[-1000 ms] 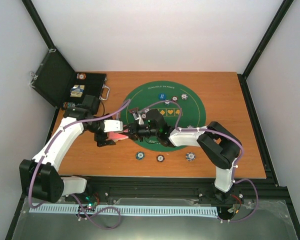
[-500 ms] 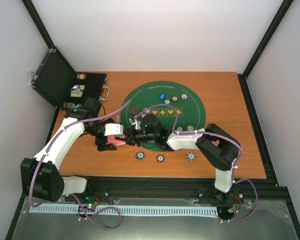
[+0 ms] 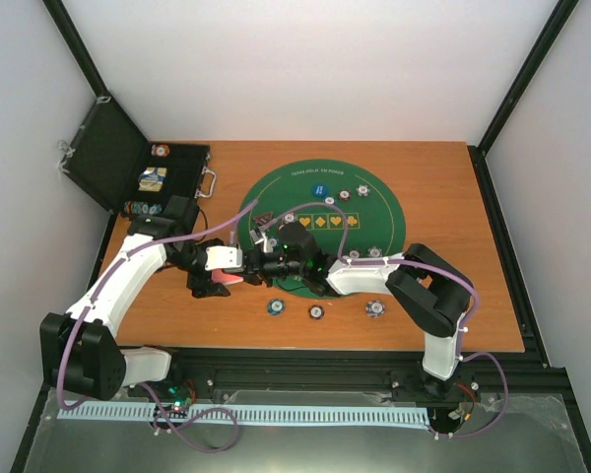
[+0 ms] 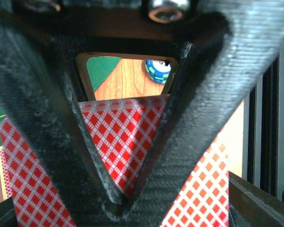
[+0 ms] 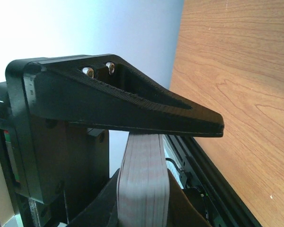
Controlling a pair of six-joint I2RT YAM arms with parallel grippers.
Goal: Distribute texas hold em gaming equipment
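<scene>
My right gripper (image 3: 263,264) is shut on a deck of red-backed playing cards (image 5: 142,184), held edge-on between its jaws at the mat's left edge. My left gripper (image 3: 215,283) meets it from the left, with red card backs (image 3: 232,281) at its tips. In the left wrist view, dark fingers form a V in front of the cards (image 4: 123,137), so a grip on a card cannot be made out. Poker chips (image 3: 276,306) (image 3: 316,312) (image 3: 375,308) lie on the wood near the front. A blue button (image 3: 318,189) and a dark triangular marker (image 3: 263,217) sit on the mat.
The round green felt mat (image 3: 374,227) covers the table's middle, with more chips (image 3: 362,190) near its far edge. An open black case (image 3: 163,177) stands at the back left. A black rail runs along the near edge. One chip (image 4: 158,71) shows past the left fingers.
My right gripper has carried the deck a little left, up against the left gripper. The red card patch at the left gripper's tips has shrunk and sits lower.
</scene>
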